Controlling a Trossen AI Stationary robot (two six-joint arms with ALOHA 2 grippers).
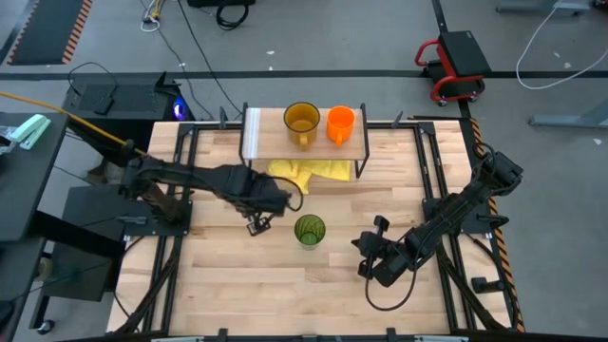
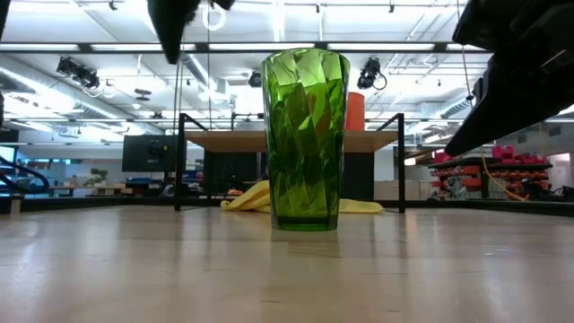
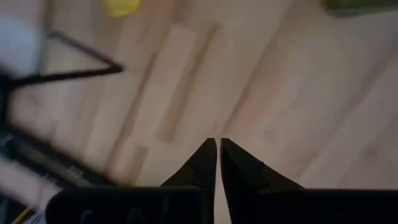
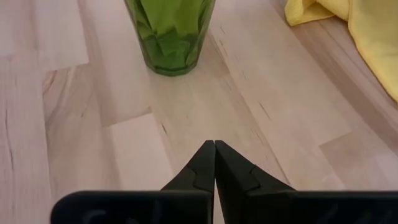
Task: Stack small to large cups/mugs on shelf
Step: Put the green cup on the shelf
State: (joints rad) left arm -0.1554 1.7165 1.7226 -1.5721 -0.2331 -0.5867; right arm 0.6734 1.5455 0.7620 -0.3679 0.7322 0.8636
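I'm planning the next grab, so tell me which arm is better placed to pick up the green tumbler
Probably the right. The right gripper points at the green tumbler, bare tabletop between. The left gripper is farther and aims down at the table. Both are shut and must open.

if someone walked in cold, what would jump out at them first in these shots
The green tumbler stands upright and alone in the middle of the table, filling the low view. Behind it the amber-yellow mug and the orange mug sit side by side on the shelf, with a yellow cloth underneath. The left gripper and right gripper flank the tumbler, both shut and empty.
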